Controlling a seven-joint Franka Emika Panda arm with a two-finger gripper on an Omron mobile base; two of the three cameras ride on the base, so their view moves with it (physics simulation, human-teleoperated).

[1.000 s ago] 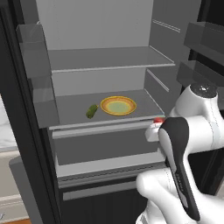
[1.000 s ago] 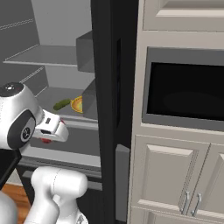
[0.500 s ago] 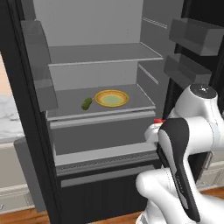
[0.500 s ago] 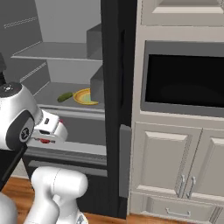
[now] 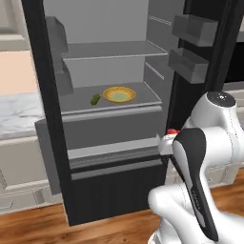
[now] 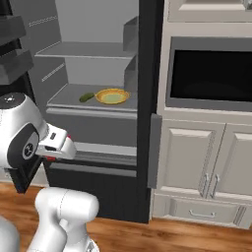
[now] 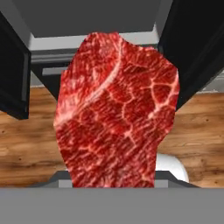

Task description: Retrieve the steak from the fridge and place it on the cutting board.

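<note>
Red, marbled and raw, the flat steak [image 7: 116,111] hangs clenched in the two-finger gripper [image 7: 114,177], long axis running straight out from it, just outside the tall black-framed fridge [image 5: 52,143], cutting board yet to find.

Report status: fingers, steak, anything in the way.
Fingers hidden behind steak, apparently holding it. Fridge open ahead; plate and green vegetable on shelf. Cutting board unsighted; path unconfirmed.
</note>
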